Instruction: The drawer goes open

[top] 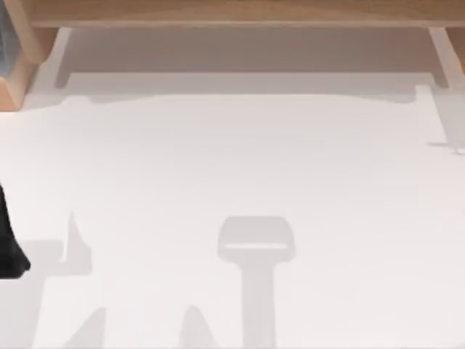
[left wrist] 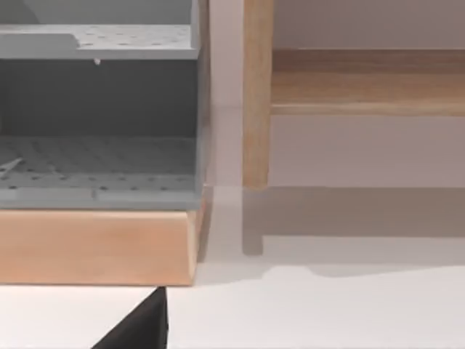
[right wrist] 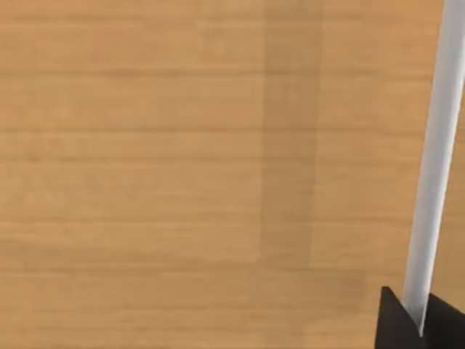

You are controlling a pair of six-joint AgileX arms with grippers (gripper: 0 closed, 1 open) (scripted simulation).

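The drawer front (right wrist: 182, 174), a broad face of pale wood with horizontal grain, sits square before the right wrist camera and very close. At its 3 o'clock side a slim white bar handle (right wrist: 434, 160) runs nearly upright. The dark tip of the right gripper (right wrist: 418, 320) sits at the foot of that bar, at about 5 o'clock in this view, with the bar passing into a notch between two dark finger tips (right wrist: 392, 320). It looks set around the handle, but I cannot tell whether it is pinching or merely spread beside it.

From above, the wooden cabinet (top: 232, 11) lies along the table's (top: 232, 189) far edge at 12 o'clock, with its legs coming down at 11 and 1 o'clock. The left arm (top: 9, 247) waits at the table's left edge, at 9 o'clock. In its wrist view a dark corner of the left gripper (left wrist: 138, 327) shows, and the state of that gripper cannot be told. That view also looks on a grey perforated rack (left wrist: 98, 116) resting on a wood base.

By my judgement the drawer is rigid, fairly light and slides on runners, so it wants a straight, level pull. The handle is smooth and thin and could slip, so a firm pinch near its middle suits best.

Count: one drawer front, one handle, one cabinet, one rack with two shelves and two arms.
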